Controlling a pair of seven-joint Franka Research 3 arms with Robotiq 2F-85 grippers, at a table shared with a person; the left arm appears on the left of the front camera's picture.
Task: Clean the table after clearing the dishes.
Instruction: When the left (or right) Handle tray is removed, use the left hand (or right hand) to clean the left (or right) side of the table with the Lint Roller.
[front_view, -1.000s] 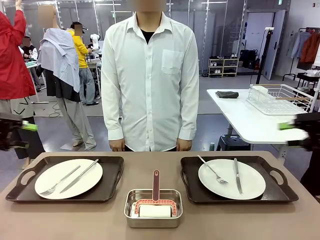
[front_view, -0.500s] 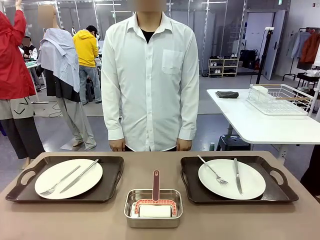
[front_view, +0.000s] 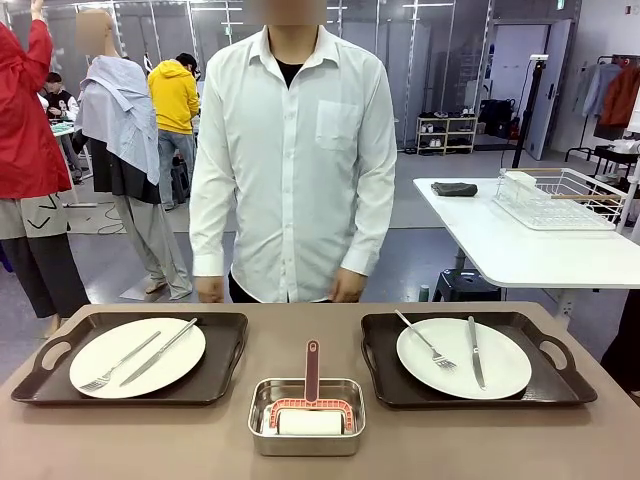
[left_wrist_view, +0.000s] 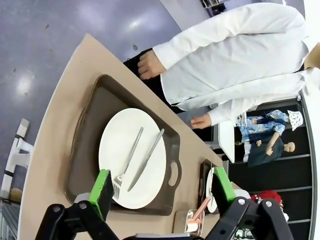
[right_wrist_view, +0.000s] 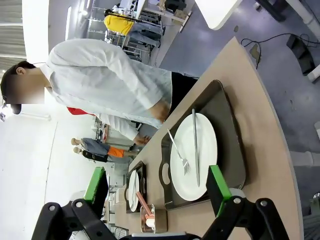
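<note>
The beige-brown table (front_view: 300, 325) holds two dark trays, one at the left (front_view: 225, 340) and one at the right (front_view: 545, 375). Each carries a white plate, left (front_view: 175, 370) and right (front_view: 505, 360), with a fork and knife lying on it. My left gripper (left_wrist_view: 162, 192) hovers open raised off to the side of the left plate (left_wrist_view: 112, 150) and its tray (left_wrist_view: 95, 115). My right gripper (right_wrist_view: 156, 186) hangs open raised off to the side of the right plate (right_wrist_view: 207, 145) and tray (right_wrist_view: 232, 150). Nothing sits between either pair of fingers.
A small steel pan (front_view: 306, 440) with a red-handled roller (front_view: 312, 370) sits between the trays near the front edge. A person in a white shirt stands at the far side, hands (left_wrist_view: 147, 65) by the table edge. A white table (front_view: 520, 250) with a wire rack (front_view: 560, 198) stands at the right.
Both grippers, blurred at the picture's left and right edges a second ago, have left the front view. The person has shifted slightly to picture left.
</note>
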